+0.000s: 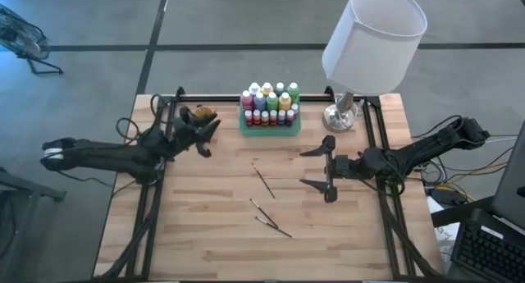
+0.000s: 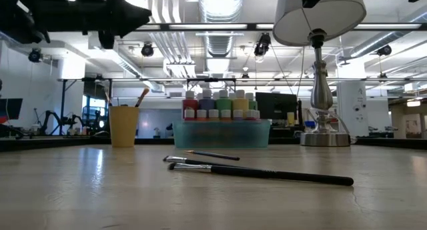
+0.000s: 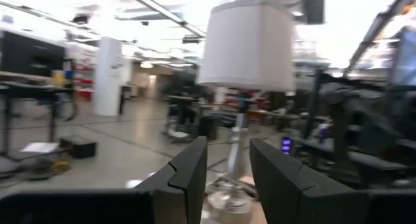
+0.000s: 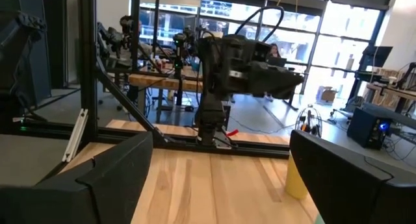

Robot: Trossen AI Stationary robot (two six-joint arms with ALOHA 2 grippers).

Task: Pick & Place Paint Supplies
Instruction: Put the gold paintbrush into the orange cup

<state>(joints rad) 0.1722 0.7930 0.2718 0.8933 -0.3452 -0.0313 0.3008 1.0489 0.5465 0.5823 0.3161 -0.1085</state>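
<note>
Several small paint bottles (image 1: pixel 269 102) with pale caps stand packed in the green tray (image 1: pixel 271 130) at the table's far middle; the low view shows the bottles (image 2: pixel 220 105) too. Three thin dark-handled brushes lie flat on the wood: one (image 1: pixel 263 181) mid-table and two (image 1: pixel 262 207) (image 1: pixel 273 226) nearer; a long brush (image 2: pixel 267 173) shows low. More brushes (image 2: pixel 142 97) stick up out of the yellow cup (image 2: pixel 124 125). My left gripper (image 1: pixel 203 142) hovers open just near of the cup (image 1: pixel 203 115). My right gripper (image 1: pixel 318 168) is wide open, right of the brushes, empty.
A lamp with a white shade (image 1: pixel 373 37) stands on its metal base (image 1: pixel 340 115) at the far right, beside the tray. Black frame rails (image 1: pixel 373 143) run along both table sides. Bare wood (image 1: pixel 205 225) lies around the loose brushes toward the near edge.
</note>
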